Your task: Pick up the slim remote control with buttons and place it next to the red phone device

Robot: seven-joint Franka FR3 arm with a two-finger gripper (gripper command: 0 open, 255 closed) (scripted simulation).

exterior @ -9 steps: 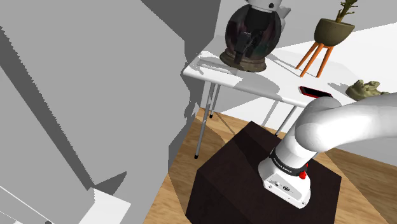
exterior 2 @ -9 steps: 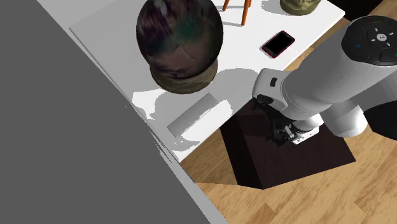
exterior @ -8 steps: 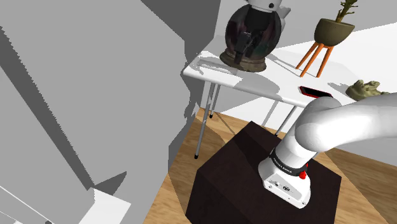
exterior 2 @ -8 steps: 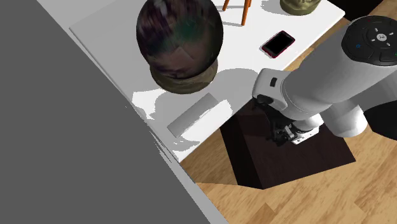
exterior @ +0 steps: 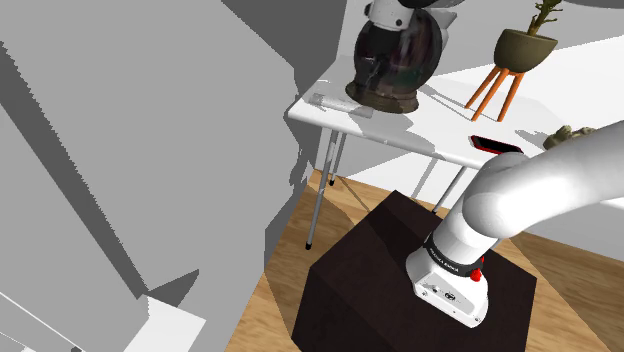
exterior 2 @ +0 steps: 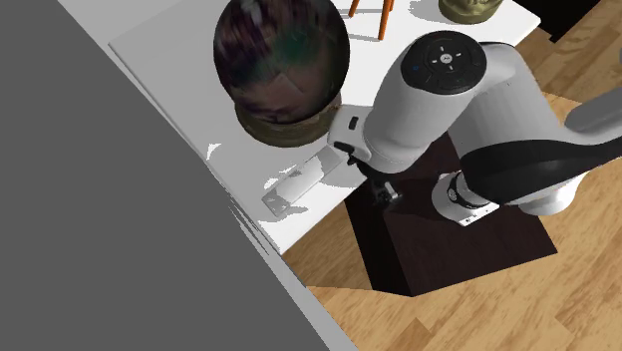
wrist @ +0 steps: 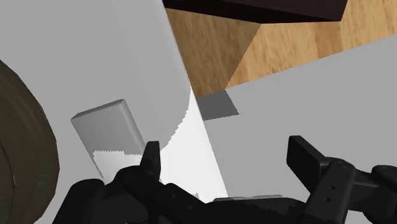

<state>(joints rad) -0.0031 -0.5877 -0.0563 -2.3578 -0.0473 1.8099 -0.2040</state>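
Item: remote (exterior 2: 299, 185), a plain grey slab, lay flat on the table (exterior 2: 169, 65) near its edge, just beside the globe (exterior 2: 282, 60).
Change: within 0.6 s the arm had swung from the stand (exterior 2: 454, 249) toward the remote.
Gripper (wrist: 228, 159): fingers apart, empty, not touching the remote.
Red phone (exterior: 497, 146): well apart from the remote.
Judgement: approach under way; 0 grasps made.
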